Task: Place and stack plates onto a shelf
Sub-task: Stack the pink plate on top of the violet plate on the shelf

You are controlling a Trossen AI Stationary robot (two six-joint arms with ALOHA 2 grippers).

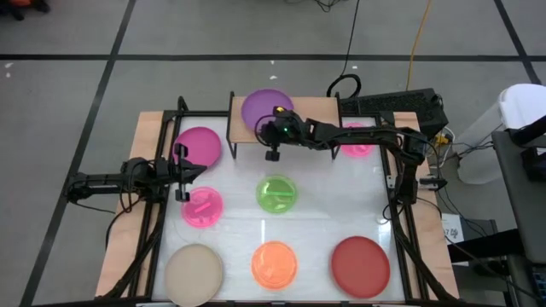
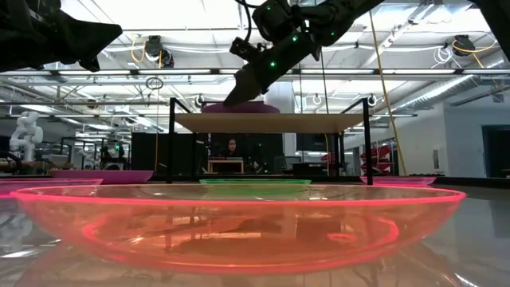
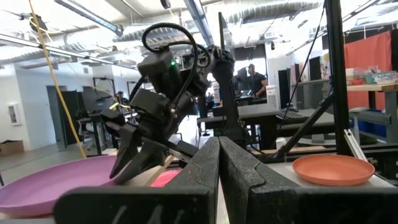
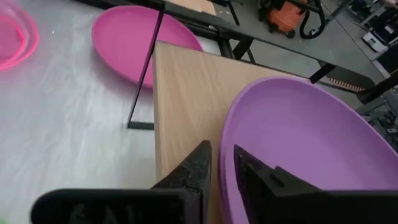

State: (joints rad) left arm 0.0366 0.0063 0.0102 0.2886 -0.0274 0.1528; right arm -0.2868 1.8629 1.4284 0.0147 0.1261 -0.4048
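Ok so right gripper (image 4: 221, 163) first, since that's where I'm working: the fingers straddle the rim of the purple plate (image 4: 311, 143), and I can see a sliver of daylight around the rim, so I'd call them cracked open and just letting go, not clamping. The plate already sits on the shelf (image 4: 186, 87), covering one end of the board, bottom flat as far as I can tell from the low view.

What I'd do here: open wider before moving at all, then back straight out along the rim and lift, so a finger doesn't catch the lip and drag the plate off the edge.

Left gripper (image 1: 182, 173) is parked over the left side with fingers pressed together, empty, between the magenta plate (image 1: 200, 145) and a small pink one (image 1: 202, 207).

Farther out on the table: green (image 1: 276, 193), orange (image 1: 274, 263), red (image 1: 360, 266), beige (image 1: 194, 271), all still waiting. Magenta looks like the natural next pick.
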